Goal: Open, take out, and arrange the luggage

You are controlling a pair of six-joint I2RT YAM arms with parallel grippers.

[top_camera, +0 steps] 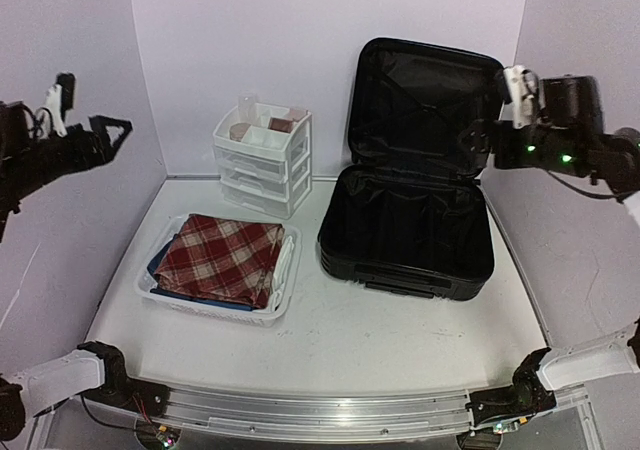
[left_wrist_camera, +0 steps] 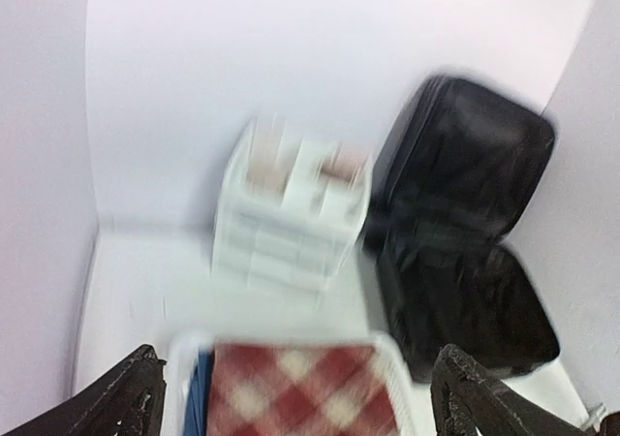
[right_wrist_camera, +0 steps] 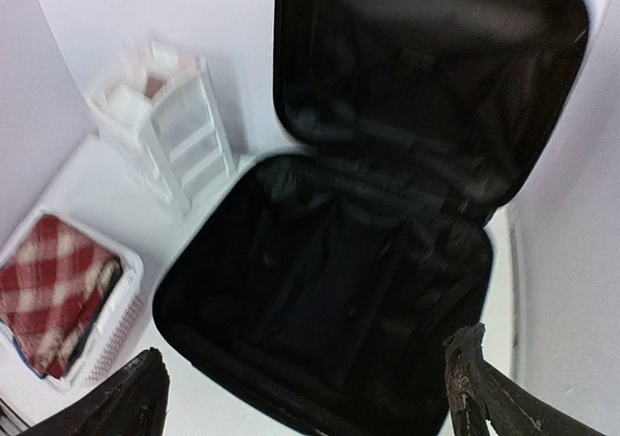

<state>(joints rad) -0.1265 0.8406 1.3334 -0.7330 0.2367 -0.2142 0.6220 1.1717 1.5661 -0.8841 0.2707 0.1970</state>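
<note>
Surface: one white top carried everything; its near edge lay bare, I judged to leave room for arranging.
Luggage: one black case stood on the right half of the surface, close to the back right corner. It was already open. The base lay flat, and the lid stood upright against the back wall, which seemed to be what kept it from falling shut.
Luggage contents: I counted none; only black lining showed, though its folds could have hidden something flat.
Basket: one white mesh basket sat toward the left edge, close beside the luggage. I took it for the place where removed things went.
Plaid cloth: one folded red-and-cream piece lay on top in the basket, folded flat so it fitted inside the rim.
Blue item: at least one lay under the cloth with only its edge showing; I could not count more.
Drawer unit: one small white unit stood at the back edge, between basket and luggage. It had three drawer fronts as far as I could count, and small things in its top tray too blurred to name.
Left hand: one, raised high above the left edge, fingers wide and gripping nothing.
Right hand: one, raised beside the lid's upper right corner, fingers wide with nothing between them, over the empty base.
</note>
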